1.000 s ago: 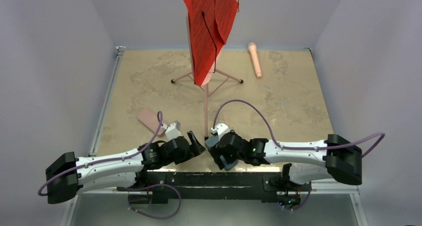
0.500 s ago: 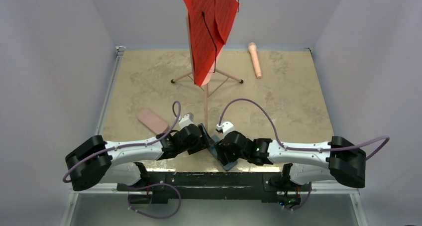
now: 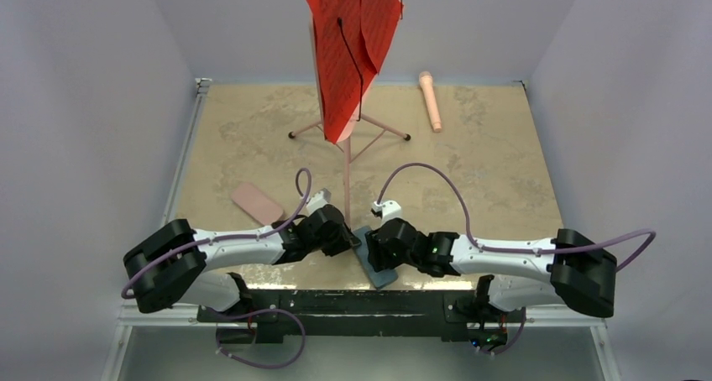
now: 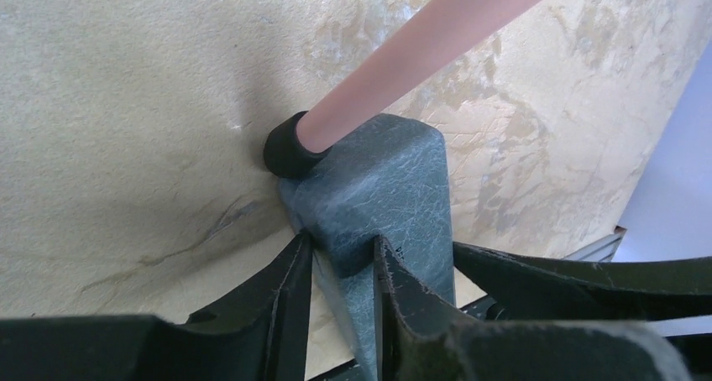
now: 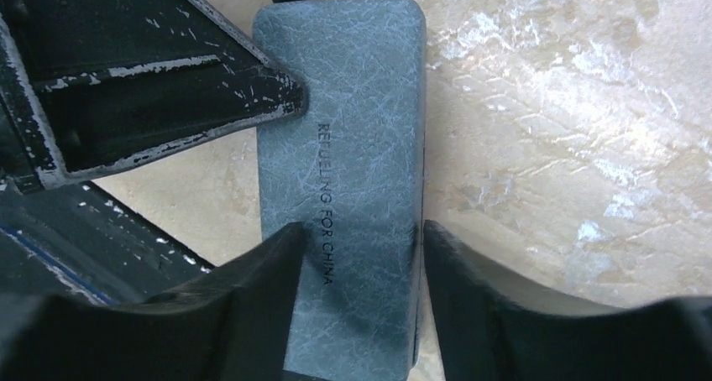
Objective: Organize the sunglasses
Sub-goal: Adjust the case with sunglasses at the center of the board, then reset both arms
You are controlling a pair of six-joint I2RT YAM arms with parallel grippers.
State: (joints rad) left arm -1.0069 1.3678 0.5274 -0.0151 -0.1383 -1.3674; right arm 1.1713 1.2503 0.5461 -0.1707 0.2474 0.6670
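Broadest first: a sandy, marbled desk (image 3: pixel 504 163), walled in on three sides. At 12 o'clock on it, a pink tripod stand (image 3: pixel 347 159) draped with a red sheet (image 3: pixel 344 54). Thin dark strands across that sheet, too small to name. Toward 1 o'clock, a pink cylindrical object (image 3: pixel 430 100), lying alone. Toward 9 o'clock, a pink oblong case (image 3: pixel 256 202), right beside the left arm.

Smaller, at 6 o'clock just ahead of the bases: a grey-blue flat case (image 3: pixel 379 272). Long axis roughly 11 to 5 o'clock from overhead, small print running along its length. Far end butted against the black rubber foot (image 4: pixel 285 146) of the stand's near leg.

Left tool (image 4: pixel 340 251) reaching in from 9 o'clock, clenched on a raised edge at the 11 o'clock end, one finger on either side. Right tool (image 5: pixel 359 230) reaching in from 3 o'clock, partly open across the short width nearer the 5 o'clock end, one finger toward each long side.

No sunglasses plainly seen in any view; contents of the grey-blue case hidden.

Judged from this: probably an attempt to open the case, with the right tool set to brace and the left working the edge. Hinges on one relation: case between the two tools, equally near to each, one tool toward either end of its long axis. Any pull by the left likely across that axis, toward 9 o'clock. Worth watching: the stand's foot crowding the far end, with little room there for the case to swing or unfold.
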